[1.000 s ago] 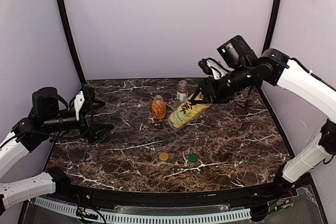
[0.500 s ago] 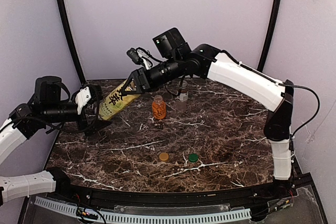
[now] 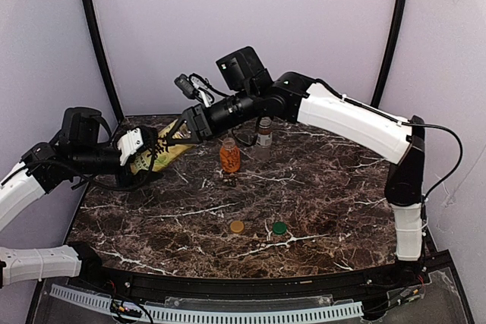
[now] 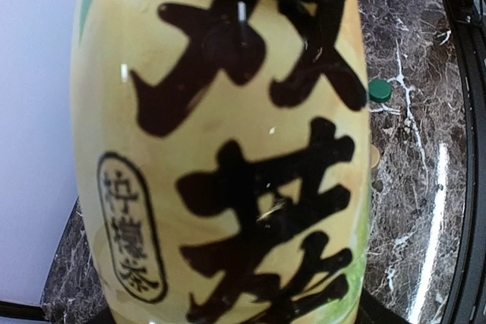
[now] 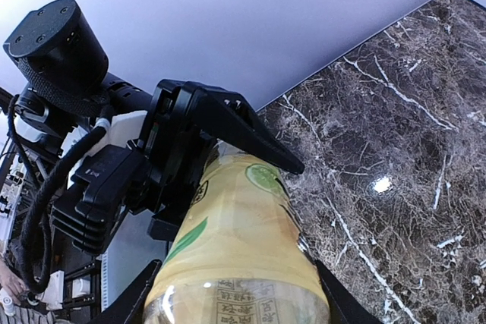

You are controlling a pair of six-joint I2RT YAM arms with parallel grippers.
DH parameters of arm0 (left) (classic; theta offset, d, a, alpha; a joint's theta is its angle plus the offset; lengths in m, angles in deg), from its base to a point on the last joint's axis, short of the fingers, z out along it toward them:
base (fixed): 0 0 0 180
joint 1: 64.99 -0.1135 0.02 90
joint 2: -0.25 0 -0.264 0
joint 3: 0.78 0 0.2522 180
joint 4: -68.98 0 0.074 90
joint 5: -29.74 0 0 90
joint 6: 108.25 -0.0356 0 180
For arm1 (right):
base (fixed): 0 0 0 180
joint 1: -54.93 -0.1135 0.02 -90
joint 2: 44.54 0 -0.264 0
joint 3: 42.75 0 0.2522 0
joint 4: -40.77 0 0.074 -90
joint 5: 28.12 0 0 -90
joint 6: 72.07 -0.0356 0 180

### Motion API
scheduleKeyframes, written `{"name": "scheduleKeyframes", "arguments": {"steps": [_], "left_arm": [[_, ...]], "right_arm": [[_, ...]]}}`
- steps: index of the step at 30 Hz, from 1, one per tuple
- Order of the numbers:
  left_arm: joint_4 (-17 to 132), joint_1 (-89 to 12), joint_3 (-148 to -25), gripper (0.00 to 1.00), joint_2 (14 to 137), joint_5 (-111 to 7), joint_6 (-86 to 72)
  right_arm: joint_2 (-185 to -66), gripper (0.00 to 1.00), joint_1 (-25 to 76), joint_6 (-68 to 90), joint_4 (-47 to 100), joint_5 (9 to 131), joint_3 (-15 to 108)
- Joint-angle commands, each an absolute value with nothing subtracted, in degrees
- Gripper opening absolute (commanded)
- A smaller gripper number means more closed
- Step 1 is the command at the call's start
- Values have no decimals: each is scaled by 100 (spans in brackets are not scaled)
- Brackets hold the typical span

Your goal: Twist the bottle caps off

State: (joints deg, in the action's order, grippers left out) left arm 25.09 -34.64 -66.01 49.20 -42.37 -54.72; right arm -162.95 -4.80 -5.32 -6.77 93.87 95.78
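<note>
The taller yellow-labelled bottle (image 3: pixel 165 149) hangs tilted above the table's back left, between both arms. My right gripper (image 3: pixel 186 128) is shut on one end of it, its fingers (image 5: pixel 133 297) flanking the bottle (image 5: pixel 235 240). My left gripper (image 3: pixel 148 153) is closing round the other end, one black finger (image 5: pixel 247 133) lying along the label. The left wrist view is filled by the label (image 4: pixel 220 149); its own jaws and the bottle's cap are hidden. The short orange bottle (image 3: pixel 229 156) and the brownish bottle (image 3: pixel 263 131) stand upright at the middle back.
Two loose caps lie toward the front of the marble table (image 3: pixel 326 187): an orange-yellow cap (image 3: pixel 237 226) and a green cap (image 3: pixel 279 228), the green cap (image 4: pixel 379 90) also seen by the left wrist. Grey walls close in the back and sides.
The right arm carried the yellow-labelled bottle from the middle back over to the left. The left gripper moved in and began closing round the bottle's free end.
</note>
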Motion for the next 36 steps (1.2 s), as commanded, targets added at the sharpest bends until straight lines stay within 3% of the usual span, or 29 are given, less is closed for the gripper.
{"name": "scheduleKeyframes", "arguments": {"steps": [1,3,6,11,13,16,23,28,33,36], "left_arm": [[2629,-3447,-6891,62,4876,-4014,-5285],[2602,-3444,-6867,51,4824,-3906,-5258],[2592,-3449,-6777,37,4692,-3835,-5195],[2647,-3449,-6632,34,4544,-3932,-5180],[2746,-3449,-6572,34,4482,-4052,-5220],[2823,-3449,-6450,34,4393,-4237,-5438],[3490,-3449,-6085,31,4226,-5507,-6324],[4161,-3440,-5929,29,4161,-6346,-6733],[4617,-3412,-5675,30,4022,-6400,-7275],[4574,-3390,-5617,29,3991,-6392,-7422]], "right_arm": [[-16191,32,-580,-615,-390,9520,9531],[-16196,34,-573,-609,-381,9511,9546],[-16130,53,-576,-584,-377,9485,9490],[-15578,88,-571,-474,40,9402,8985],[-15217,94,-567,-466,427,9371,8598],[-14698,94,-563,-550,931,9166,7974],[-14115,82,-606,-1162,1649,8278,6868],[-14523,73,-601,-1607,1330,7863,7277],[-14949,71,-599,-1595,1269,8010,7913],[-15051,63,-603,-1607,1296,8055,8075]]}}
